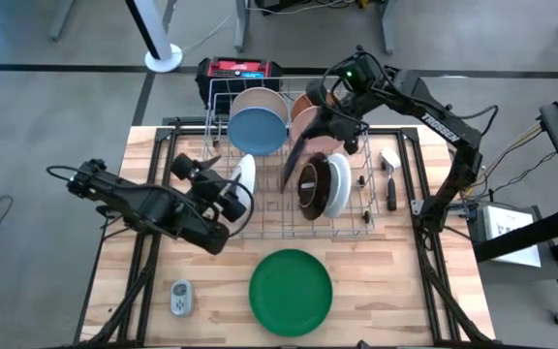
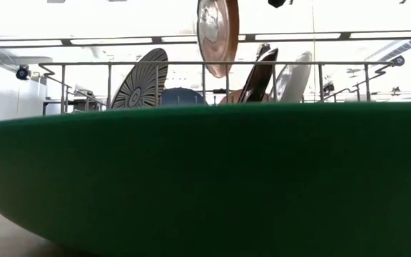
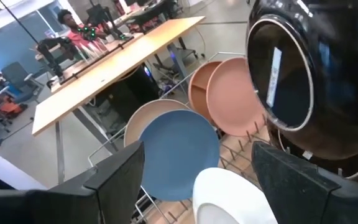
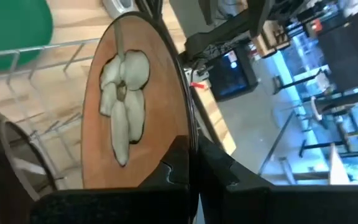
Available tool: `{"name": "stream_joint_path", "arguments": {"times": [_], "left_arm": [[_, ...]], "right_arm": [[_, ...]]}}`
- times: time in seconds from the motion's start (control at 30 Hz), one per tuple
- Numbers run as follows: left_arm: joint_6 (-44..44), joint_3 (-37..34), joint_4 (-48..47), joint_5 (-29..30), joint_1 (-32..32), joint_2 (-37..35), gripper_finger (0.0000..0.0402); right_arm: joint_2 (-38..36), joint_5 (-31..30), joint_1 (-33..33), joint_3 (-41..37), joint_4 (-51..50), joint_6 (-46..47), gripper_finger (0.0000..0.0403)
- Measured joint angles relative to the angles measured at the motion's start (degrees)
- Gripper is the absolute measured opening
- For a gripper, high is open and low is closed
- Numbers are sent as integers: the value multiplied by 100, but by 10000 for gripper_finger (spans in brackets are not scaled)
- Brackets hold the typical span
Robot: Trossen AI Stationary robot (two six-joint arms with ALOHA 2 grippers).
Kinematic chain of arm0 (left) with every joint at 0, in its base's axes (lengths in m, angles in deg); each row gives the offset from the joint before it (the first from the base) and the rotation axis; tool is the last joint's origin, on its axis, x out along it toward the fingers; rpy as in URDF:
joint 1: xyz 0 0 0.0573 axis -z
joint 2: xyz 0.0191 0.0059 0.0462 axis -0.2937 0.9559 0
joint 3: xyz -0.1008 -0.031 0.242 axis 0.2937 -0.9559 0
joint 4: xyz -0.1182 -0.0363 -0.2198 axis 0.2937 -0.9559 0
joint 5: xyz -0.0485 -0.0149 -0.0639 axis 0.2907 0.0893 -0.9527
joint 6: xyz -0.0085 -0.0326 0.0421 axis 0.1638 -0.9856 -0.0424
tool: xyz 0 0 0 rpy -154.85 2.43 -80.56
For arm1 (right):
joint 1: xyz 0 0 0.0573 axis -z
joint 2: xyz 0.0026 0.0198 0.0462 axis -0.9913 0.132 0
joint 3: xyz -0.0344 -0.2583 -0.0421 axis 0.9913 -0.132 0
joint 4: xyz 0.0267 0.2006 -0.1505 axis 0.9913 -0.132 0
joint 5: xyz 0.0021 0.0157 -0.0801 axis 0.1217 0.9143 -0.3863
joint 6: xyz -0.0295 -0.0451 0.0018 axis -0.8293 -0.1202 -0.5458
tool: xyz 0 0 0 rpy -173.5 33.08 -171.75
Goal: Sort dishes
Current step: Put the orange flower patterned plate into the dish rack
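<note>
Right hand (image 4: 191,165): I have it pinched narrow on the rim of a brown glazed plate (image 4: 129,99), held edge-up above the wire rack (image 1: 260,228).
Plate feel: I judge it stiff, glossy, slippery and breakable; the rim grip gives little margin.
Where to hold: on the rim, deep between the fingers.
Below the hand: dark brown bowl (image 1: 310,186) and white plate (image 1: 337,184) stand in slots.
Left hand (image 3: 197,180): fingers wide apart, over the left part of the rack, facing the blue plate (image 3: 179,152).
Green plate (image 1: 291,291): flat on the tabletop (image 1: 114,291), well apart from both hands.
</note>
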Motion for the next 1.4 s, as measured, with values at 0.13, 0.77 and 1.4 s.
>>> {"name": "stream_joint_path", "arguments": {"times": [0.13,0.77,1.4], "left_arm": [[-1,1,-13,17,-3,8,284],[-1,-9,-174,13,-4,12,284],[-3,-13,-419,6,-4,19,284]], "right_arm": [[0,1,-3,-13,45,-114,1],[2,460,-3,-505,276,-628,0],[4,1014,2,-956,434,-1704,0]]}}
